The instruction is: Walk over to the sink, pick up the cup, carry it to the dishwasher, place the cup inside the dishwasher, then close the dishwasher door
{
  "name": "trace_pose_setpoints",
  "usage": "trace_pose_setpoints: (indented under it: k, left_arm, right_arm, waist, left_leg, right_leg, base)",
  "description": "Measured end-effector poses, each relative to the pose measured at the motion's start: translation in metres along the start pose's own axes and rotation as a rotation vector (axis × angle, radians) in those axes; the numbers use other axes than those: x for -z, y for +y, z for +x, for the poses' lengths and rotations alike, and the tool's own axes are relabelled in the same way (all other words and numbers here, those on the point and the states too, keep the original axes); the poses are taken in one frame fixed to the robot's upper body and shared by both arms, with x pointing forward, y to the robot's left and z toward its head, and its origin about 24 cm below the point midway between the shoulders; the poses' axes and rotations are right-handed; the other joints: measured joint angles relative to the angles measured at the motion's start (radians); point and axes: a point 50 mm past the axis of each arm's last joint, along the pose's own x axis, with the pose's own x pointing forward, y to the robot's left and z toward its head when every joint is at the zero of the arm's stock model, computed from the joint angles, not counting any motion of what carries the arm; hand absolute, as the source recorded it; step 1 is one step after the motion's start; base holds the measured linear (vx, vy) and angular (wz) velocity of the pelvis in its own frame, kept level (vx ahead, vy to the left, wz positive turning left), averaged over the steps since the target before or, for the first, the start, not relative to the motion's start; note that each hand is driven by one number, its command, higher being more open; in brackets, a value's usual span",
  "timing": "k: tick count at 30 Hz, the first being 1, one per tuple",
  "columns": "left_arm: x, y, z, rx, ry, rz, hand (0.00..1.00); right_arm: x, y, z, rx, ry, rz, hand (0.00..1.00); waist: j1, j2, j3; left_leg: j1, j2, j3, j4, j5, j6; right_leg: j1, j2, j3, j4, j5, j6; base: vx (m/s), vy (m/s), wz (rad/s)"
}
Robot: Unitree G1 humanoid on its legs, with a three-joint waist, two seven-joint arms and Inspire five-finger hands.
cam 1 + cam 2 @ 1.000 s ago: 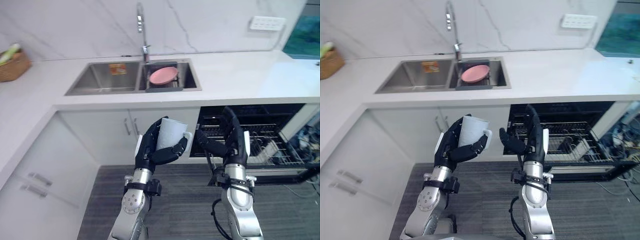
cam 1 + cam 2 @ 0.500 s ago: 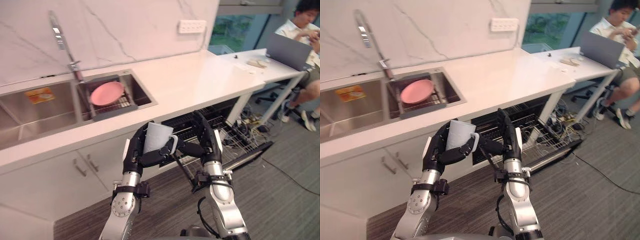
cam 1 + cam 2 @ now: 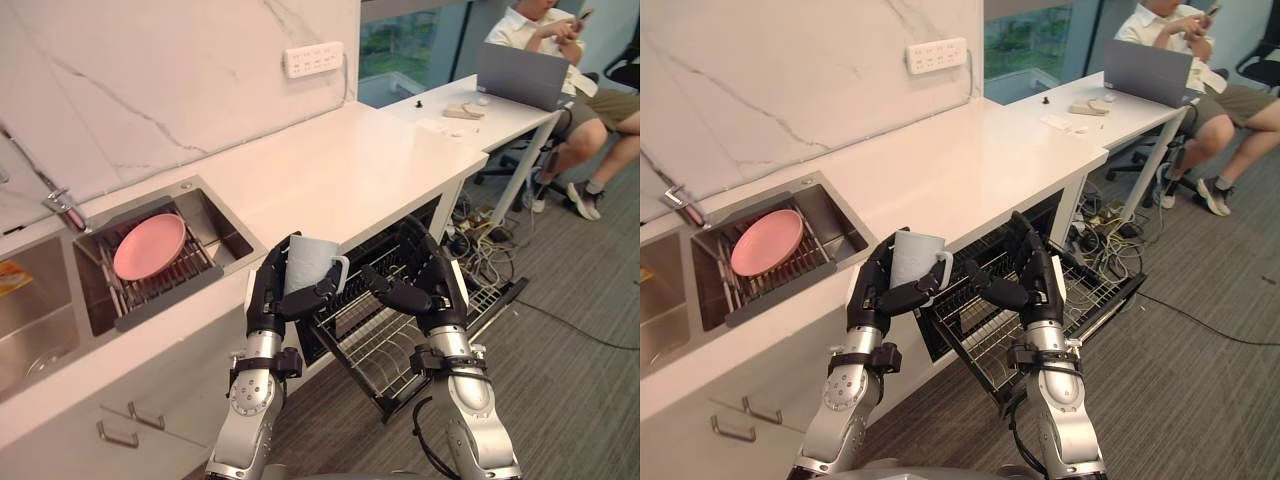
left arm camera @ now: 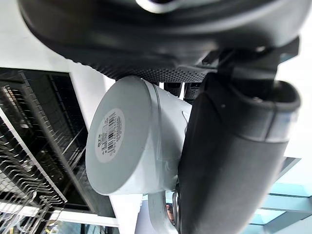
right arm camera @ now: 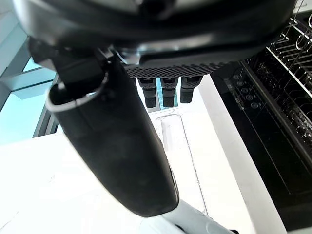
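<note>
- My left hand (image 3: pixel 283 303) is curled round the pale grey cup (image 3: pixel 308 264), thumb across its side and the handle sticking out toward my right hand (image 3: pixel 428 287). In the left wrist view the cup's base (image 4: pixel 113 146) faces the camera and the cup is seated firmly.
- The cup hangs upright in the air just in front of the worktop's (image 3: pixel 340 170) front edge, over the left end of the pulled-out wire rack (image 3: pixel 395 345) of the dishwasher (image 3: pixel 440 300).
- My right hand is relaxed and wide, holding nothing, beside the cup and above the rack.
- To do this carry well, I judge I should keep the cup level and stay clear of the worktop's front edge as I lower it. I should pick a free gap between the tines before loosening the fingers.
- My right hand should come to the cup and take it over from my left.
- Compared with a second ago, my head has swung right. The sink (image 3: pixel 215 225) with the pink plate (image 3: pixel 149 245) now sits at the view's left.
- A seated person (image 3: pixel 545 30) and a laptop (image 3: pixel 525 75) at the worktop's far end have come into view.
- My grip on the cup looks unchanged.
</note>
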Motion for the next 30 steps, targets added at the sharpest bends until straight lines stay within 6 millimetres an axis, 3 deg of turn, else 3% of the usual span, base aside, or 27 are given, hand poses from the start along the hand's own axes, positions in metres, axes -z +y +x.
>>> trace_pose_setpoints:
  k: [3,6,16,30]
  left_arm:
    - [-0.001,0.004,0.001,-0.012,-0.005,0.016,0.30]
    - [-0.002,0.004,0.002,-0.011,-0.008,0.017,0.30]
    - [-0.015,-0.001,0.018,0.022,-0.074,0.026,0.30]
    - [-0.014,-0.015,0.017,0.074,-0.070,-0.006,0.30]
  right_arm:
    - [0.001,0.005,-0.001,-0.044,0.002,0.033,0.90]
    - [0.001,0.010,-0.001,-0.080,0.006,0.065,0.90]
    - [0.000,0.020,-0.001,-0.185,0.009,0.126,0.90]
    - [-0.012,0.038,0.015,-0.218,-0.048,0.171,0.90]
  waist:
    - [-0.011,-0.011,-0.005]
    - [-0.012,-0.010,-0.005]
    - [-0.031,-0.009,-0.006]
    - [-0.033,-0.007,-0.007]
  left_leg:
    - [0.061,-0.042,0.025,-0.123,0.055,0.023]
    - [0.106,-0.054,0.044,-0.191,0.079,0.032]
    - [0.128,-0.050,0.080,-0.229,0.087,0.043]
    - [0.136,-0.051,0.110,-0.260,0.103,0.046]
  right_leg:
    - [0.006,-0.034,0.024,-0.028,0.014,0.023]
    - [0.018,-0.042,0.041,-0.045,0.023,0.034]
    - [0.018,-0.023,0.084,-0.090,0.069,0.035]
    - [0.019,-0.019,0.110,-0.146,0.108,0.043]
  base:
    - [0.07,0.129,-0.09]
    - [0.01,0.061,-0.14]
    - [-0.04,0.013,-0.15]
    - [-0.01,0.003,-0.07]
